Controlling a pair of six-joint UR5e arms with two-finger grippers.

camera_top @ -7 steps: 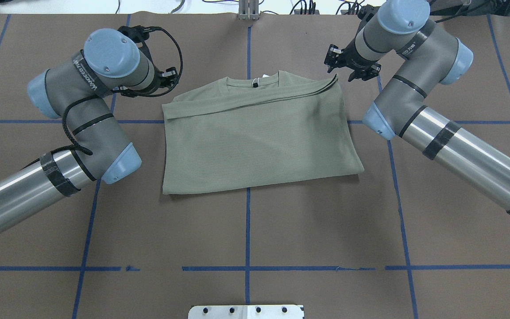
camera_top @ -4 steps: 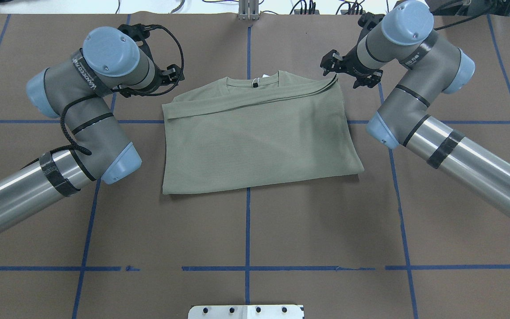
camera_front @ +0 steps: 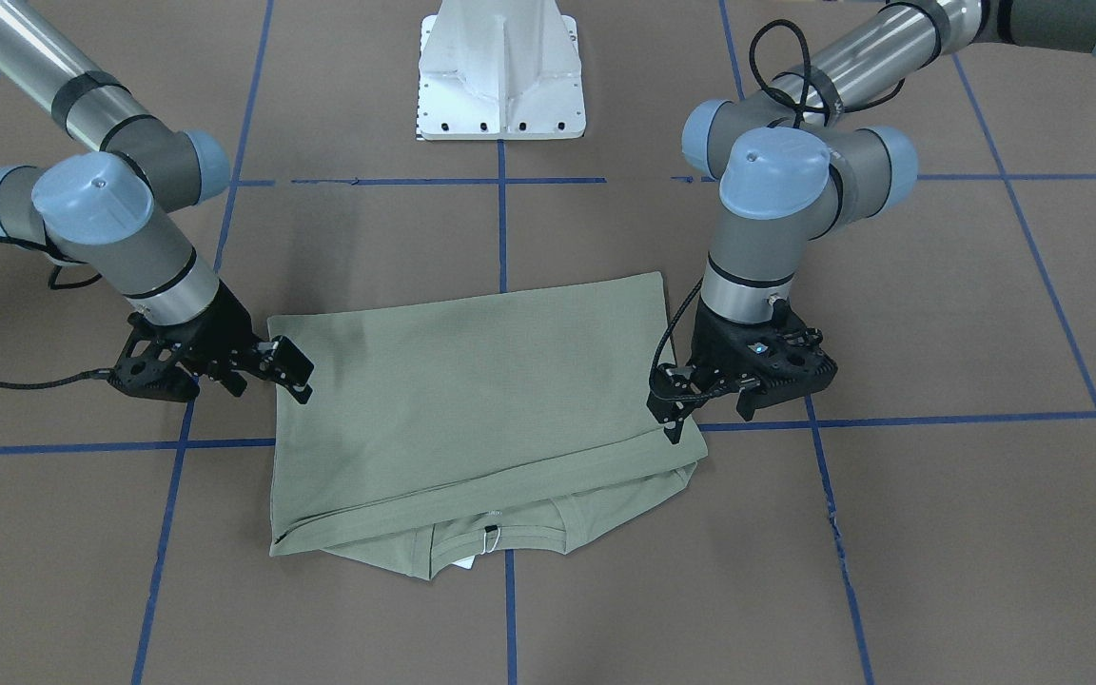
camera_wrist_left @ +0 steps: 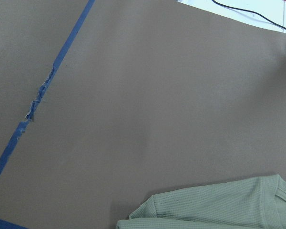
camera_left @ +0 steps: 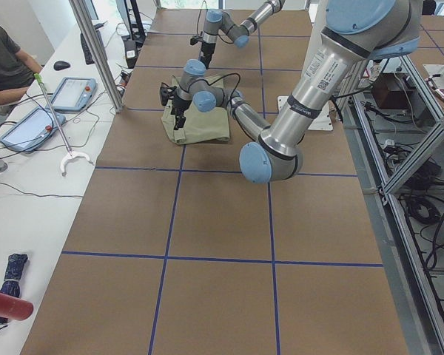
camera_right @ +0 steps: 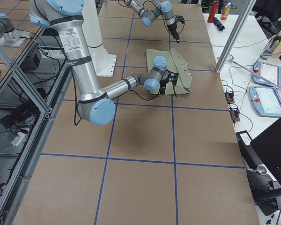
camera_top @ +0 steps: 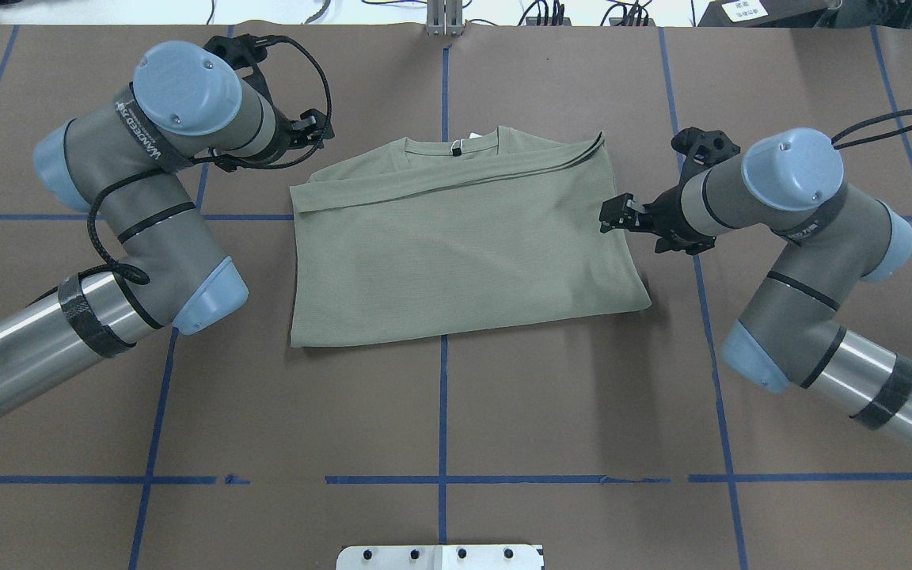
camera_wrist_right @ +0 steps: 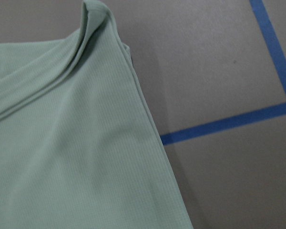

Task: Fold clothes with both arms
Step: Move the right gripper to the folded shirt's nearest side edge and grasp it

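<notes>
My left claw [camera_front: 668, 409] and right claw [camera_front: 298, 373], both spread, flank the folded shirt [camera_top: 456, 245] on the desk [camera_top: 456, 412].

- A brown table top [camera_top: 440, 412] fills the room's middle. Lines of blue tape [camera_top: 442, 507] cut it into big squares.
- One bit of the tape is torn and ragged [camera_wrist_left: 38, 100].
- A white metal base [camera_front: 500, 67] is bolted on at the table's edge.
- Silver metal bars [camera_left: 407, 148] make a frame along one side. Black cables [camera_left: 422, 207] lie on the floor under it.
- A long white bench [camera_left: 29, 192] runs along the other side.
- Two grey screen pads [camera_left: 74, 92] lie on the bench. A red bottle [camera_left: 7, 305] lies at its near end.
- A person in a dark shirt [camera_left: 4, 55] sits at the bench.
- The light is bright and even, and the shadows are soft.
</notes>
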